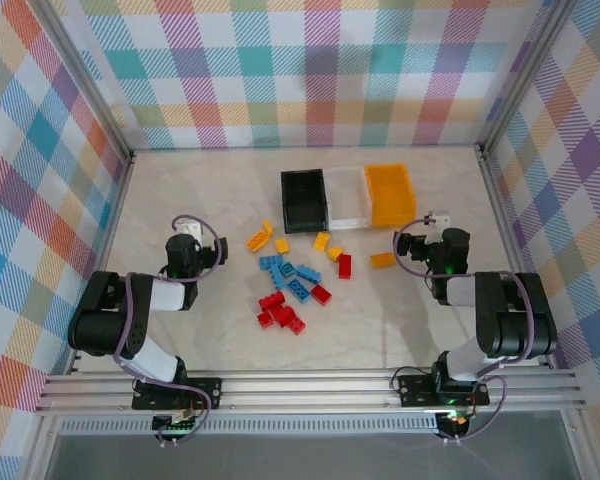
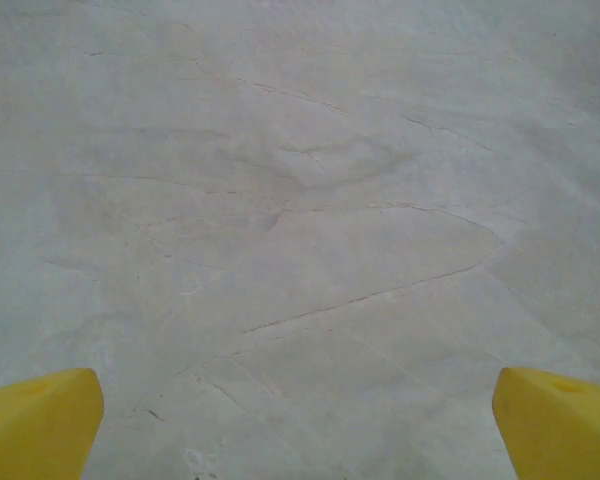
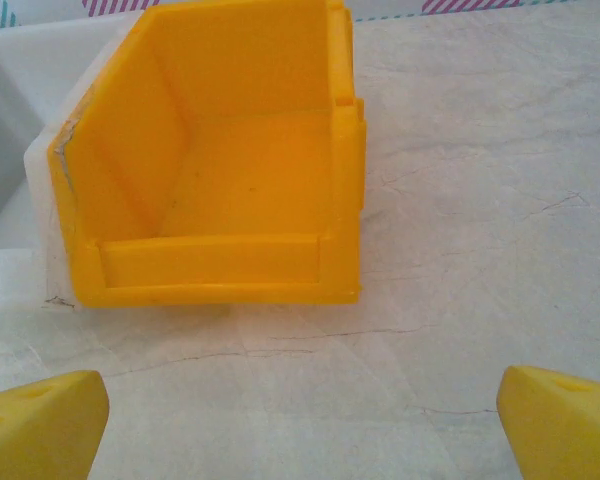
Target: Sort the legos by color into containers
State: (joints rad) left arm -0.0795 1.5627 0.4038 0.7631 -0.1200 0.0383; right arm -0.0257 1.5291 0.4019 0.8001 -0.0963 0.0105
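Several legos lie loose in the middle of the table: yellow-orange ones point(image 1: 259, 240) to the back, blue ones point(image 1: 298, 280) in the middle, red ones point(image 1: 280, 312) nearest, and one yellow brick point(image 1: 382, 260) off to the right. Behind them the containers stand side by side: black bin point(image 1: 303, 198), white bin point(image 1: 348, 195), orange bin point(image 1: 390, 192). All three look empty. My left gripper point(image 2: 300, 425) is open over bare table, left of the pile. The right gripper point(image 3: 300, 425) is open too, low and facing the orange bin point(image 3: 215, 255) close ahead, with nothing between its yellow fingertips point(image 3: 40, 425).
Checkered walls with metal posts point(image 1: 120, 180) close in the table on three sides. A metal rail point(image 1: 310, 385) carries both arm bases along the near edge. Bare table lies ahead of the left gripper point(image 1: 187, 232) and to the right of the right gripper point(image 1: 432, 225).
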